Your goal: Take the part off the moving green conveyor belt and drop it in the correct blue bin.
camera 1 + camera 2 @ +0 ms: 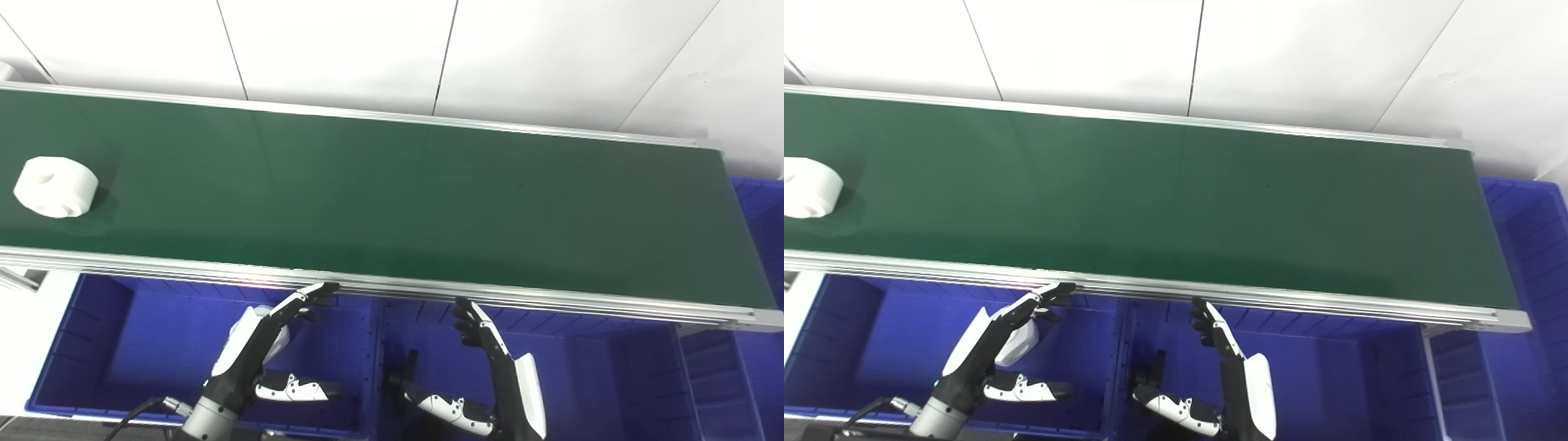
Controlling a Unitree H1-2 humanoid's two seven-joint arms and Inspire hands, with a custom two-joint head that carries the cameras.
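Note:
A white round part (56, 186) with a hole in its top lies on the green conveyor belt (392, 196) at the far left; in the right eye view (808, 187) it is cut by the picture's left edge. My left hand (263, 349) is open and empty, held over the left blue bin (92, 343) just below the belt's near rail. My right hand (490, 367) is open and empty over the middle blue bin (582, 380). Both hands are far to the right of the part.
The belt's aluminium rail (429, 288) runs just above both hands' fingertips. A white object (1020, 343) lies in the left bin behind my left hand. Another blue bin (759, 208) stands past the belt's right end. A white wall is behind.

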